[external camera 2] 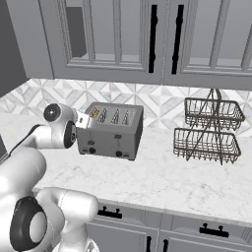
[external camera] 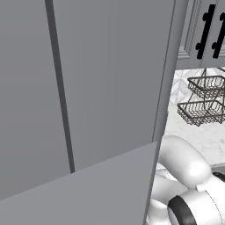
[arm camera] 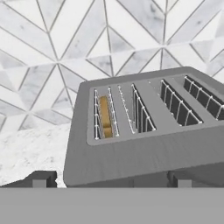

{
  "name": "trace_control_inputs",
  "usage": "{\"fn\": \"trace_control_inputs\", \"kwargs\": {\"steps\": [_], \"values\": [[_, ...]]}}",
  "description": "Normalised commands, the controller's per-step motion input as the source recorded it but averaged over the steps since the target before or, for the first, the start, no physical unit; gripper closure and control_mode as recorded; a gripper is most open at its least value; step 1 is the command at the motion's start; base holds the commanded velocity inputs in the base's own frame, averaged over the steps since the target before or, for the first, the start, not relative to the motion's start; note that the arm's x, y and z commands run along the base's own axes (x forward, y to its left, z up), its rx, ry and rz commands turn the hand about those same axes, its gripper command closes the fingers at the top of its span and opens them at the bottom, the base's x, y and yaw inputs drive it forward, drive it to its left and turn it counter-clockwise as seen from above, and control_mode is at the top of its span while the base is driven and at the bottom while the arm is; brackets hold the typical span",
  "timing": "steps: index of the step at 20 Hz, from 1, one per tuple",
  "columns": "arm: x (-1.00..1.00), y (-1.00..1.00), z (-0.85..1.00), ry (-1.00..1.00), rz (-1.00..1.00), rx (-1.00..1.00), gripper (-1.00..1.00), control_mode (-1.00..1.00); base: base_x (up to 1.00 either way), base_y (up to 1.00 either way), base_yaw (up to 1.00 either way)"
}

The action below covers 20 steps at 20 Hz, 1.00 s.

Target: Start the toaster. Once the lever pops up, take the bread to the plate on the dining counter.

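Gripper (arm camera: 111,180) fingertips spread wide apart and empty just short of the toaster (external camera 2: 111,130) on the wall counter (external camera 2: 162,182), bread (arm camera: 104,116) sits in its end slot, its lever already pressed down, the bread still to be taken to the plate.

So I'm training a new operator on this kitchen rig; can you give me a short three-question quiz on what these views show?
1. True or false: the bread sits in one of the toaster's slots.
2. What stands to the right of the toaster on the counter in the right base view? A) wire basket rack B) kettle C) bowl
3. Fill in: the pincer's fingers stand ____.

Key: 1 true; 2 A, the wire basket rack; 3 open.
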Motion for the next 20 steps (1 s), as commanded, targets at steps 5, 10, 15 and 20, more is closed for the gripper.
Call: {"fn": "trace_control_inputs", "kwargs": {"steps": [5,10,15,20], "values": [[0.19,0.0,0.04,0.0,0.03,0.0,-1.0,-1.0,0.0,0.0,0.0],[0.14,0.0,0.0,0.0,0.04,0.0,-1.0,-1.0,0.0,0.0,0.0],[0.18,0.0,0.0,0.0,0.03,0.0,-1.0,-1.0,0.0,0.0,0.0],[0.22,0.0,0.0,0.0,0.04,0.0,-1.0,-1.0,0.0,0.0,0.0]]}}
